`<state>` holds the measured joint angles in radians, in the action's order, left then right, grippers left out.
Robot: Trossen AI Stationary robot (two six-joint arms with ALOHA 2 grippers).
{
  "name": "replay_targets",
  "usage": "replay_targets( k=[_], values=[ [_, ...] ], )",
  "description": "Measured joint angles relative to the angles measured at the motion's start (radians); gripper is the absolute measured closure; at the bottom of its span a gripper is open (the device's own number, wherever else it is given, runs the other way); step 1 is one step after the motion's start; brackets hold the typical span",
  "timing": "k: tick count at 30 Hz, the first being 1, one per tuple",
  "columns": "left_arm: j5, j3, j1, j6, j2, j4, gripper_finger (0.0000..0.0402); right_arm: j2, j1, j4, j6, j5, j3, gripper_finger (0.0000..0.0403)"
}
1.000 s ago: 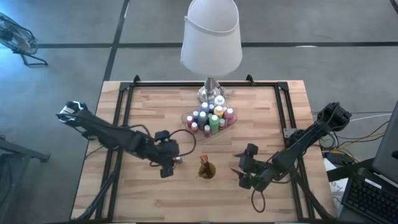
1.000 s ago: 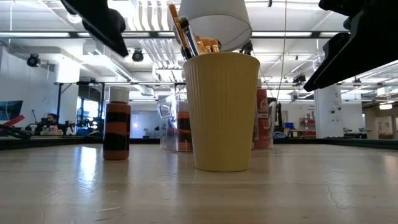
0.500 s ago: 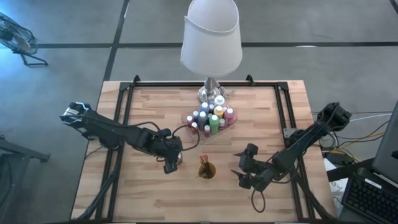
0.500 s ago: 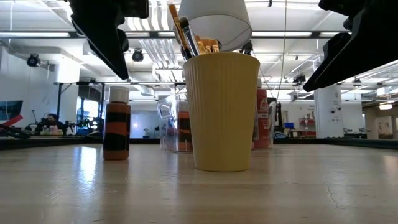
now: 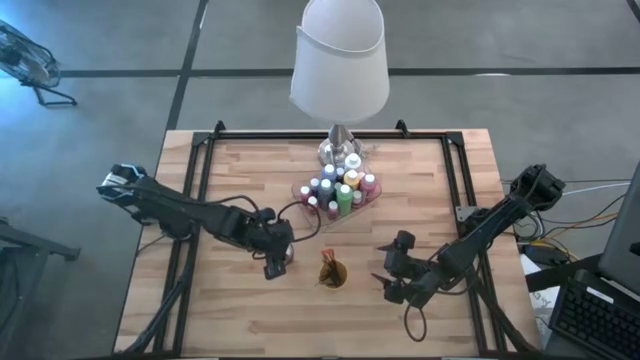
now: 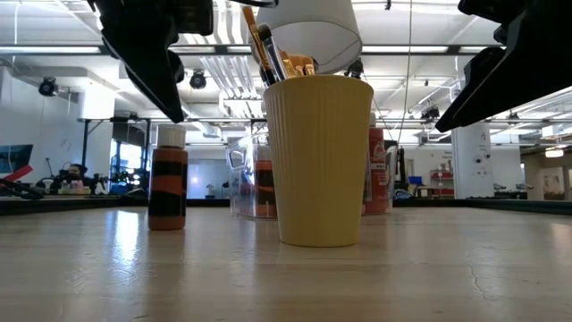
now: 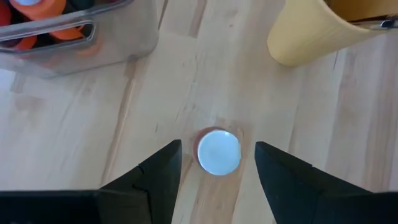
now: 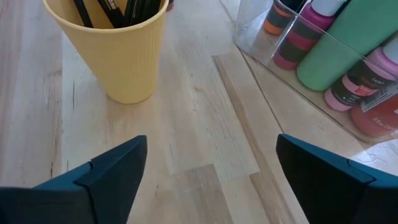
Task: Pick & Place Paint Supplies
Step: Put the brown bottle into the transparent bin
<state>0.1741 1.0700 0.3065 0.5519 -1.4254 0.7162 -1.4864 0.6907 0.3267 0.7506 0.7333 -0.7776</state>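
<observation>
Near edge of table [image 5: 240, 330]: bare wood in front of the cup

Ribbed yellow cup [image 6: 318, 159] stands upright mid-table, dark-handled brushes [image 6: 264, 45] bunched inside with tips up; likely put there so the handles stay together and reachable from above

Right gripper [image 8: 208, 165] hangs beside the cup, fingers spread wide, nothing between them. It looks parked clear of the left arm's working area

Left gripper [image 7: 216, 163] is poised directly over a lone paint bottle [image 7: 218, 151] standing on the wood beside the cup. White cap sits centred between the two fingers; fingers apart, not touching it. Straddling from above suggests a cap-level grasp is intended, so the bottle stays vertical when lifted. In the low view this bottle [image 6: 167, 177] is upright, apart from the cup

Farther back: clear plastic tray [image 5: 300, 192] holds the other white-capped bottles [image 5: 335, 190], packed upright. Judged destination for the lone bottle

Farthest: table lamp [image 5: 340, 60] behind the tray; its base is close to the tray, so approach room there looks tight
</observation>
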Motion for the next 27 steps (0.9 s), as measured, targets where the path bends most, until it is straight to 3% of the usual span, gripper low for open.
replay_targets(
  k=[15, 27],
  values=[
    [-0.004, -0.060, -0.010, -0.001, 0.000, -0.070, 0.0193, 0.000, 0.000, 0.000, -0.001, 0.000, 0.000, 0.0081],
    [-0.052, -0.061, -0.010, -0.026, -0.047, -0.105, 0.0193, 0.000, 0.000, 0.002, -0.001, 0.000, 0.000, 0.0046]
  ],
)
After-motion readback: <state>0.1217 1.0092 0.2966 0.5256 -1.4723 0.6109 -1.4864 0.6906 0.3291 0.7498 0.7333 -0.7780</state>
